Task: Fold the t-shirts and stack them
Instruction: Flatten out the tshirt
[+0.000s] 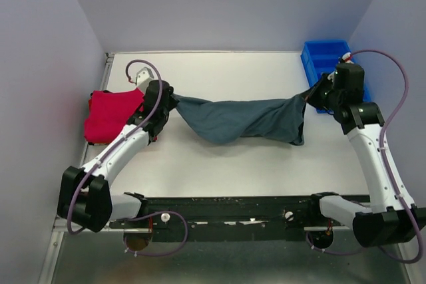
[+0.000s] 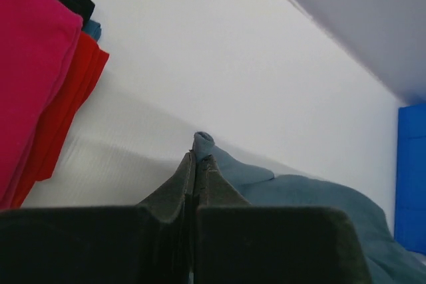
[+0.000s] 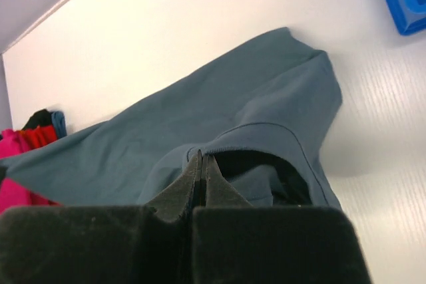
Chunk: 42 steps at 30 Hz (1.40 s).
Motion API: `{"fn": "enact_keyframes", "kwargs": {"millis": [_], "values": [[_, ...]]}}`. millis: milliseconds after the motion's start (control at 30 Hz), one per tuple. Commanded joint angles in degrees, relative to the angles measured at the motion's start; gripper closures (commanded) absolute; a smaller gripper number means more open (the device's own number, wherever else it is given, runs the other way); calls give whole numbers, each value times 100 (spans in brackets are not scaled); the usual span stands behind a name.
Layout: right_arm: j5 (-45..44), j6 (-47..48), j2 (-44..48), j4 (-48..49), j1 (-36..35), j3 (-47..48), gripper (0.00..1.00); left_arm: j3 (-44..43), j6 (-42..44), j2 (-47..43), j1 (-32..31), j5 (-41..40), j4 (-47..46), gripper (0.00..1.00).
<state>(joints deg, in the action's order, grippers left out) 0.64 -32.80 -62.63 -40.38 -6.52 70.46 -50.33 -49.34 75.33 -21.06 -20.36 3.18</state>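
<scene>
The dark slate grey-teal t-shirt (image 1: 243,119) hung stretched between the two arms across the middle of the white counter (image 1: 233,164), its two ends lifted and its middle sagging down to the surface. The left pincer (image 2: 198,159) was clamped shut on a small bunched bit of the shirt's left end, with a nub of cloth poking out past the fingertips. The right pincer (image 3: 202,159) was likewise closed tight on a hemmed edge at the shirt's right end, the cloth draping away from it in a broad fold toward the left arm. A pile of red and pink-red t-shirts (image 1: 110,114) lay at the left edge of the counter, just beside the left arm and apart from the grey-teal shirt; in the left wrist view a pink-red layer sat over a redder one, with a scrap of black and of blue showing behind them. The blue bin (image 1: 326,64) stood at the far right corner, close behind the right pincer.
</scene>
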Motion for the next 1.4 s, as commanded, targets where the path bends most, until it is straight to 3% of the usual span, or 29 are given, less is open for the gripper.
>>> {"fn": "enact_keyframes", "kwargs": {"millis": [0,267,500,700,867,900,933,967,1033,1133,1367], "values": [[243,177,-276,-154,257,407,99,-197,-207,-702,40,-504,674,100],[1016,686,373,-435,354,986,99,-390,-155,-2082,32,-872,1465,100],[1333,748,955,-1155,354,1856,99,-1084,196,-2708,40,-1566,2222,100],[1139,652,-300,-1587,388,3174,99,-1909,373,-1831,119,-1954,2213,100],[1876,397,-2013,-1280,810,3545,99,-2482,48,-583,260,-1577,2125,100],[2008,371,-2338,-1166,863,3563,93,-2508,-48,-398,269,-1489,2117,100],[2097,310,-2646,-1122,872,3598,59,-2474,-162,-222,269,-1410,2064,100],[2237,326,-2840,-1130,872,3554,33,-2369,-224,-107,269,-1314,1994,100],[2640,309,-2887,-623,855,2873,30,-2036,-365,69,269,-1129,1661,100],[2582,204,-2186,309,837,1336,30,-1578,-480,288,269,-1137,1248,100],[2090,81,-840,997,328,-1426,43,-1331,-524,860,269,-1163,1009,100]]}}
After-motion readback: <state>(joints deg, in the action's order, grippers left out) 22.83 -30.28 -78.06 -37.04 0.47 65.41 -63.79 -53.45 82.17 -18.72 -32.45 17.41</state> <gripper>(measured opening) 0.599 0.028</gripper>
